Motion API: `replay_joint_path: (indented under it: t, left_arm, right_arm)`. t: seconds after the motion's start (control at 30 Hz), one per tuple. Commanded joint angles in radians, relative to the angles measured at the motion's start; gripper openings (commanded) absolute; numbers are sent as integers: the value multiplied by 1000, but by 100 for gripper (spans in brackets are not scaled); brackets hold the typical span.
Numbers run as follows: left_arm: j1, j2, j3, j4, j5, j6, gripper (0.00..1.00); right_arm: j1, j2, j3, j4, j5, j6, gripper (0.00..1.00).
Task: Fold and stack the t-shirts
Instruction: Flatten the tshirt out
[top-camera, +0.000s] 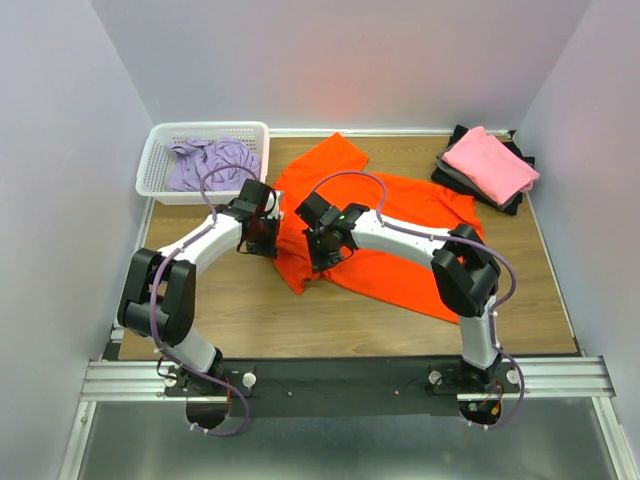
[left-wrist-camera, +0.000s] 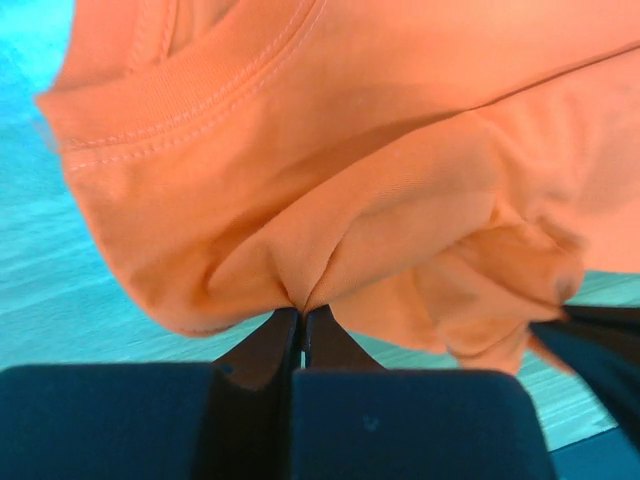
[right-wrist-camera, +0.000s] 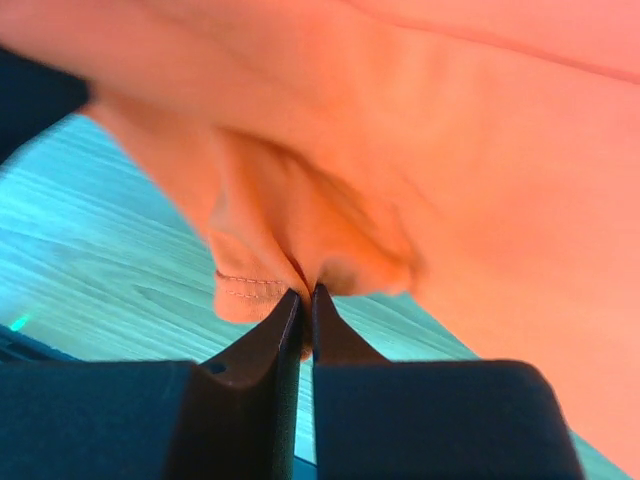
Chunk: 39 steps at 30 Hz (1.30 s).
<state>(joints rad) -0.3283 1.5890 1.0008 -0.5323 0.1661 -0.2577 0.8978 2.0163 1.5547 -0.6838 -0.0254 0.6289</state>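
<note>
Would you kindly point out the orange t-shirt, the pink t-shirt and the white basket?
orange t-shirt (top-camera: 390, 280): top external view, near body cloth
pink t-shirt (top-camera: 490, 165): top external view, folded upper face
white basket (top-camera: 210, 126): top external view, far rim

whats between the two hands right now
In the top view, only a strip of the orange t-shirt fills the gap between the left hand and the right hand. Both hands pinch that same shirt.

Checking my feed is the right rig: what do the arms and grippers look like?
The left arm and right arm share one build: white tubular links between bulky black joints, each trailed by a looping purple cable. The left gripper and right gripper are black, with two flat tapering fingers.
</note>
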Motion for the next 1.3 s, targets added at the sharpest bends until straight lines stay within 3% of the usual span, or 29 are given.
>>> replay_joint_path:
  t: [0.0, 0.2, 0.3, 0.33, 0.4, 0.63, 0.8, 0.9, 1.0, 1.1, 1.13, 1.17, 1.27]
  left_arm:
    - [5, -32, 59, -57, -16, 51, 0]
    - [5, 80, 110, -49, 16, 72, 0]
    - [5, 85, 121, -46, 33, 69, 36]
    - [5, 75, 108, -37, 39, 60, 55]
    - [5, 43, 85, -31, 52, 54, 68]
    - [5, -95, 47, -55, 32, -5, 73]
    - [3, -170, -1, 1, 180, -49, 74]
    - [3, -138, -30, 23, 187, -37, 74]
    - [3, -116, -36, 37, 234, -18, 74]
    - [-17, -109, -51, 46, 277, 29, 74]
    - [-29, -109, -57, 46, 273, 46, 74]
    - [-38, -109, -65, 40, 262, 67, 74]
    - [-64, -127, -114, 58, 256, 63, 74]
  right_arm:
    - [-30, -44, 13, -97, 84, -18, 13]
    - [-72, -2, 13, -118, 65, -38, 13]
    - [-73, 18, 28, -128, 48, -57, 13]
    - [-74, 22, 34, -129, 41, -66, 14]
    - [-74, 33, 45, -131, 1, -77, 14]
    - [-69, 39, 28, -132, -116, -90, 14]
    - [-63, 19, -10, -129, -163, -67, 17]
    - [-45, 1, -31, -125, -172, -52, 21]
    - [-33, -22, -67, -111, -171, -18, 32]
    - [-28, -68, -106, -82, -148, 29, 53]
    - [-30, -80, -114, -77, -136, 29, 53]
    - [-30, -94, -120, -74, -124, 44, 63]
    - [-28, -152, -146, -72, -52, 70, 78]
